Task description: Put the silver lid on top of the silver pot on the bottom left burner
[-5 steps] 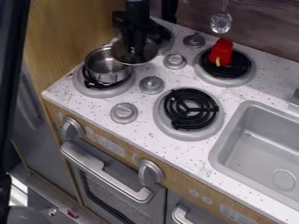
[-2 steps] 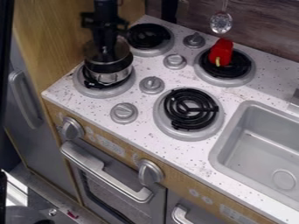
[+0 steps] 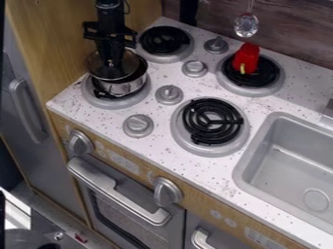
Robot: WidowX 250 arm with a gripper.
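Silver lid meets pot rim at an angle on front-left burner

Silver lid, seen in the camera view, sits askew over the silver pot, its disc set toward the rear left of the opening. At the pot's right side, a dark crescent of the interior shows between the two rims. The black gripper hangs directly above the lid's middle; whether it is clamped on the lid or apart from it, one cannot tell.

The pot rests on the front-left burner, near the corner where the speckled counter ends. The counter's wood-faced front edge runs diagonally from that corner down to the lower right. A wooden side panel rises to the left, leaving the tighter margin on that side. Just behind the pot lies the rear-left burner, with its black coil.

More room opens to the right, where a strip of white counter separates the burner from a gray knob. Farther across stands the front-right burner; behind it, a red object rests on the rear-right burner. A gray sink is set well apart from the pot.
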